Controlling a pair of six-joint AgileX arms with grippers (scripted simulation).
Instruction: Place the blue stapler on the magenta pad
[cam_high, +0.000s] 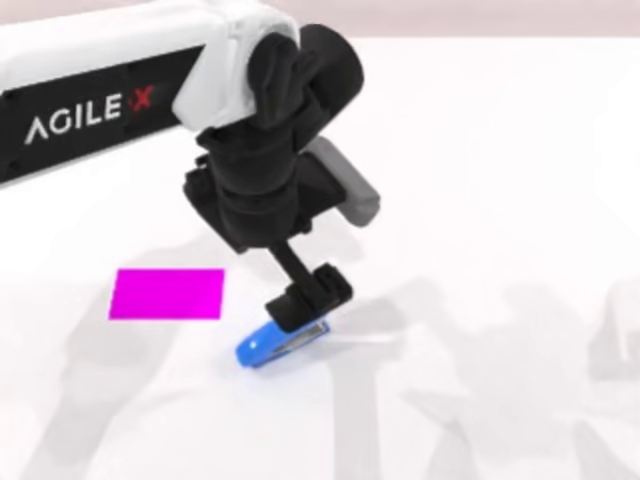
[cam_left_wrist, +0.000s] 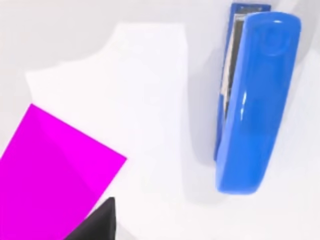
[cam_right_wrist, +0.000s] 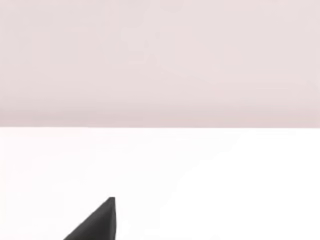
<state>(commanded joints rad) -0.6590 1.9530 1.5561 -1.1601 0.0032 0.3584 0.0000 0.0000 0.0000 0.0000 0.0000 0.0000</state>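
The blue stapler lies flat on the white table at front centre, its length slanting up to the right. My left gripper hangs open just above its right end, holding nothing. In the left wrist view the stapler shows whole, grey metal along one side, with only one dark fingertip in frame. The magenta pad lies flat to the stapler's left, a short gap apart, and its corner shows in the left wrist view. My right arm is outside the top view.
The left arm's white and black body reaches in from the upper left over the table's middle. The right wrist view shows bare white table, a pale back wall and one dark fingertip.
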